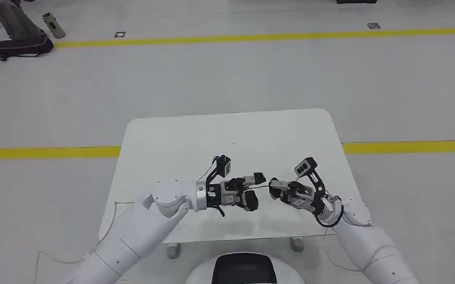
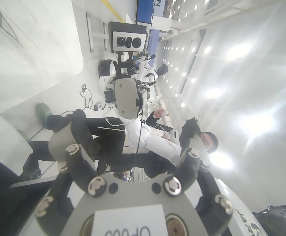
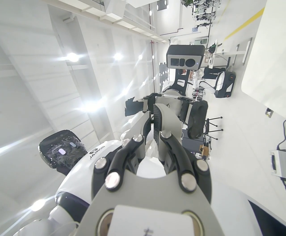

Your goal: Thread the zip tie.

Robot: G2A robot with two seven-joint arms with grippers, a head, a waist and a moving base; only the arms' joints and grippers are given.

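The left gripper (image 2: 134,121) gapes wide, holding nothing. Just beyond its fingertips, the right gripper (image 3: 152,116) faces it over the worktop (image 1: 227,142), fingers nearly together. The zip tie is a thin strip held in the right gripper.

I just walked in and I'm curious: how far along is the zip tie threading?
Done: the left pincer and right pincer face each other over the table. In hand: the left is open, the right closed. I can make out the zip tie in the right pincer, and threading looks still to do.

Zip tie (thin) in right gripper
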